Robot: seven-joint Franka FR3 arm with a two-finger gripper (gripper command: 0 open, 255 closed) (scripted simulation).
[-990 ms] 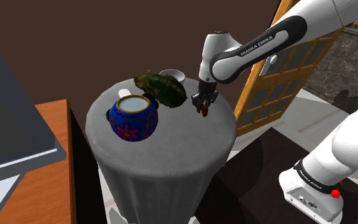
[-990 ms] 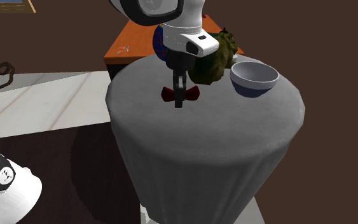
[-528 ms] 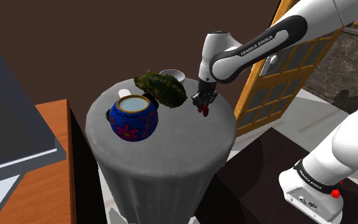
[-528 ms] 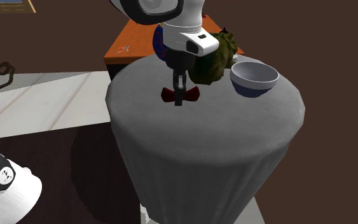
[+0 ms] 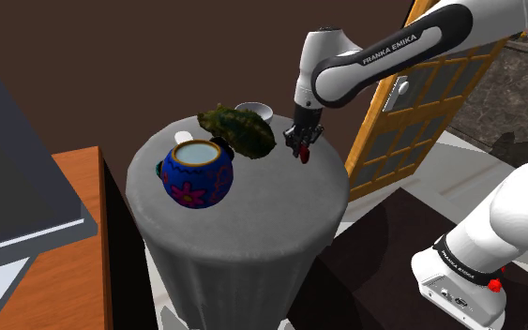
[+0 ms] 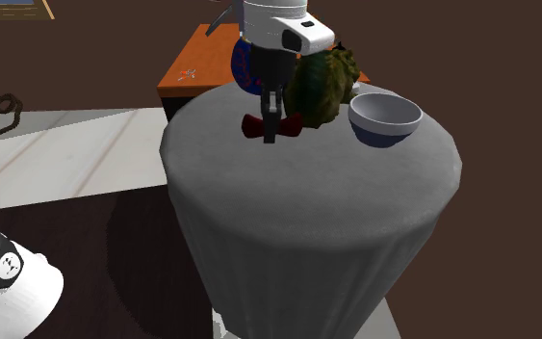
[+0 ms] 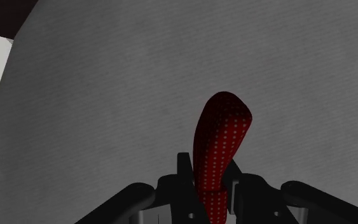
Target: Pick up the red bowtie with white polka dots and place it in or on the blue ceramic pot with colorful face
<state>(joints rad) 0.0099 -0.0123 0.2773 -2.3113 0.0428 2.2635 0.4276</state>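
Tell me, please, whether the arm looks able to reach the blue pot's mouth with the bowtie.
Probably yes: the gripper clasps the bowtie, the blue pot opens upward, though the dark green lump between them needs passing over.

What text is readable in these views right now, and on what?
"FRANKA EMIKA": on the arm, shoulder view.
Lettering on the arm's base: too small to read.
Bowtie and pot: no text, only dots and painted patterns.
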